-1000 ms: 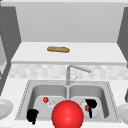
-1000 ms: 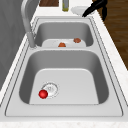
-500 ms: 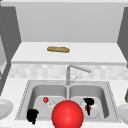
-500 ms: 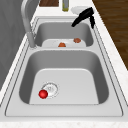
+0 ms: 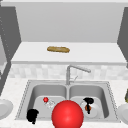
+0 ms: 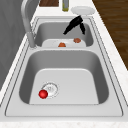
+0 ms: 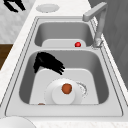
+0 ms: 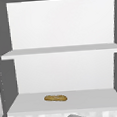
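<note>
The right hand (image 7: 47,63) is hovering with straight, spread fingers pointing down over the round white plate (image 7: 56,98) on the right basin's floor (a small round orange-brown fruit (image 7: 66,88) is sitting on it, with no long axis to speak of). The left side view is showing a second orange piece (image 6: 77,40) by the basin's front wall, while the front view is showing the left hand (image 5: 32,115) at the sink's front left corner, its fingers impossible to make out.

Double sink (image 6: 15,75) runs near to far. Near basin: small red ball (image 6: 43,94) on floor just beside round drain (image 6: 50,88), at its left near edge. Faucet (image 6: 28,22) rises at left, by divider between basins. Far basin: white plate (image 6: 53,43) with orange-brown item (image 6: 62,44) on it, second brownish item (image 6: 77,40) to its right. Black hand (image 6: 74,24) hangs above far basin, fingers pointing down, spread, holding nothing. Far counter: white dish (image 6: 83,10), bottle (image 6: 65,5) beside it at left.
</note>
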### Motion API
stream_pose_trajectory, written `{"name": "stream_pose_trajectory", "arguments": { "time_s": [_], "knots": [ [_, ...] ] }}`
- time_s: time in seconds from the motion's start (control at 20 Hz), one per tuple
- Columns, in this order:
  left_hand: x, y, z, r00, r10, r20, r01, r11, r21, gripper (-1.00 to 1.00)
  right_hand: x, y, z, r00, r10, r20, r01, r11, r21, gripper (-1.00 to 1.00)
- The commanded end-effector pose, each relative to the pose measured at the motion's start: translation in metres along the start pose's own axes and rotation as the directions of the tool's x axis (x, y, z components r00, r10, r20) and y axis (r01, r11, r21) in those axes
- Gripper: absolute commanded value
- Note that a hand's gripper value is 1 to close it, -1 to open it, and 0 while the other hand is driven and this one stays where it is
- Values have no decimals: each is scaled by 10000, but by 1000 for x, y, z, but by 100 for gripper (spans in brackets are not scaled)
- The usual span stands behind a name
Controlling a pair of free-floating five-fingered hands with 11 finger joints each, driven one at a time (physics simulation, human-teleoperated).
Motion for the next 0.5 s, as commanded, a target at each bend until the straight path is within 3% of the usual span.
{"name": "stream_pose_trajectory", "arguments": {
  "time_s": [0.0, 0.45],
  "knots": [
    [0, 0, 0, 10000, 0, 0, 0, 10000, 0, 0, -15, 5, -29, 10000, 21, 62, -25, 9981, 609, -100],
    [0, 0, 0, 10000, -1, -1, 1, 10000, 1, 0, -36, 33, -75, 10000, 11, 88, -12, 9999, 121, -100]
  ]
}}
